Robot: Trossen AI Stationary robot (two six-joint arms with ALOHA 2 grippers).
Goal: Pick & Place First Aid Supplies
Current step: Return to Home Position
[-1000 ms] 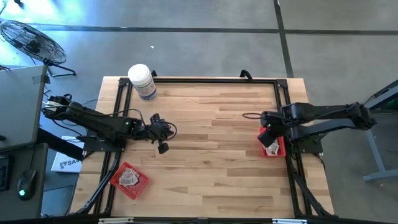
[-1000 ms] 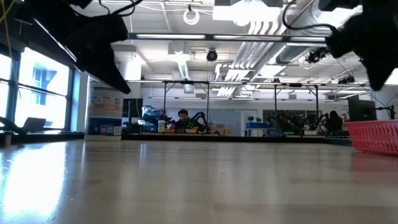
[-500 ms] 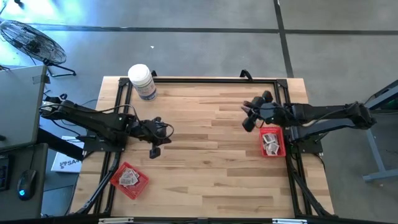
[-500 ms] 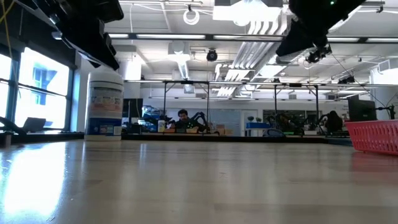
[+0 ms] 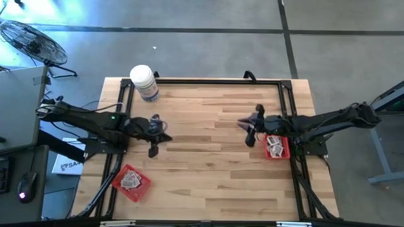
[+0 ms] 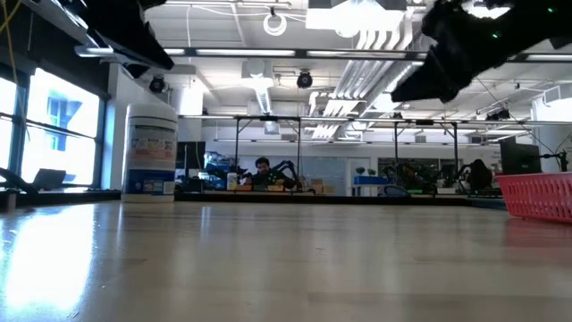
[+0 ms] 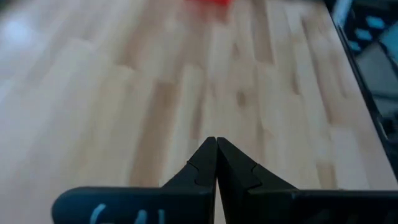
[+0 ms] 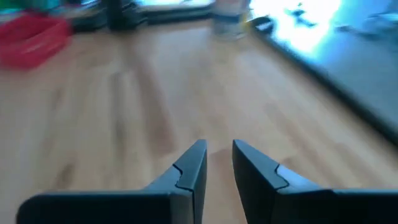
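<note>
Robotics lab, exposed ceiling ducts [image 6: 375, 63], more framed workstations [image 6: 268, 118] behind, concrete floor [image 5: 189, 53], floor fan [image 5: 31, 41]

Smooth, faintly glossy wooden table [image 5: 208, 164]; red plastic tray [image 5: 144, 186].

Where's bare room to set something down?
Bare table between the left tool and right tool, and the stretch between the left red tray and right red tray. Crowded: both trays hold packets; jar at far-left corner.
</note>
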